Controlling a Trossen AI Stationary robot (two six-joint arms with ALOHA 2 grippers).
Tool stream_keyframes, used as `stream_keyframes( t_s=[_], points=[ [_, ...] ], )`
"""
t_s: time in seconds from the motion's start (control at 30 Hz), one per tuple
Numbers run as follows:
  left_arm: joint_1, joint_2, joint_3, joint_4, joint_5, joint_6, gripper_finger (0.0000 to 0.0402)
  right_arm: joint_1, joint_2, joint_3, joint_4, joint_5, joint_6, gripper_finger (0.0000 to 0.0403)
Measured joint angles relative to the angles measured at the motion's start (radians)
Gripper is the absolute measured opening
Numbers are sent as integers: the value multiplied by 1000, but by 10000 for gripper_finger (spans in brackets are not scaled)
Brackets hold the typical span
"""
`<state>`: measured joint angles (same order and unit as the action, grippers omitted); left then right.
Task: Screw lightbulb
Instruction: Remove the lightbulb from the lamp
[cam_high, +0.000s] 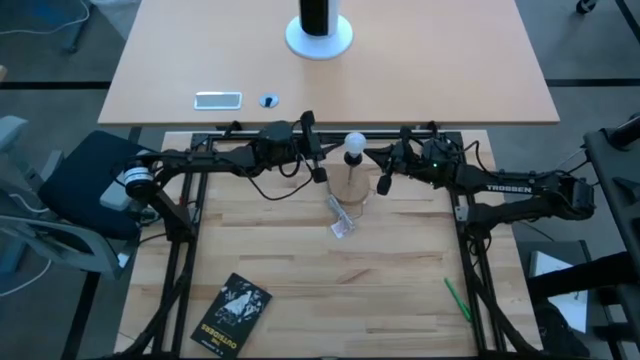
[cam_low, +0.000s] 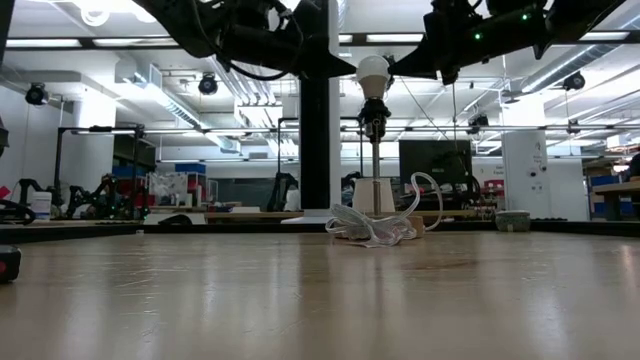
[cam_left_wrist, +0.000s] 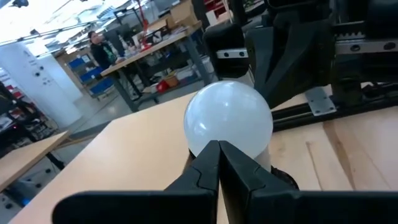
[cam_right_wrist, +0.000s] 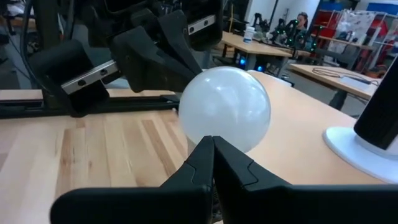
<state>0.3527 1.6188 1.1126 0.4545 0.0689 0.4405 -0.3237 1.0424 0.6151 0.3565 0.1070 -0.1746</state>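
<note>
1. So the lightbulb (cam_high: 354, 142), a small white frosted globe, is sitting up on top of the slim lamp stand with the round wooden base (cam_high: 351, 186). Looks already seated in the socket, though I can't tell how far it's threaded.
2. Left gripper (cam_high: 320, 173) is pinched fully shut and holding nothing. The bulb is just ahead of its tips, slightly above them.
3. Right gripper (cam_high: 384, 184) is the same: clamped together, empty, bulb right in front of its tips.
4. My guess on why they flank it: the arms face each other so either one can open up, grab the globe and twist.
5. A crumpled clear plastic wrapper (cam_high: 341, 219) lies on the table below the grippers, out of the way.
</note>
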Motion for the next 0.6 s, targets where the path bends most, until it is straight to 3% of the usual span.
stream_keyframes(
  t_s=[0.13,0.27,0.33,0.53,0.6],
  points=[
    [0,4,0,6,10,-8,0,0,0,0,0,0,4,0],
    [-3,4,0,-5,188,-7,0,0,-2,0,-10,58,-4,0],
    [-10,-8,-1,-40,196,-10,0,0,-8,0,-30,53,-6,0],
    [6,-38,2,-45,-117,11,0,1,-37,0,-54,46,5,0],
    [12,-11,1,-11,-163,13,0,1,-36,0,-44,42,2,0]
  ],
)
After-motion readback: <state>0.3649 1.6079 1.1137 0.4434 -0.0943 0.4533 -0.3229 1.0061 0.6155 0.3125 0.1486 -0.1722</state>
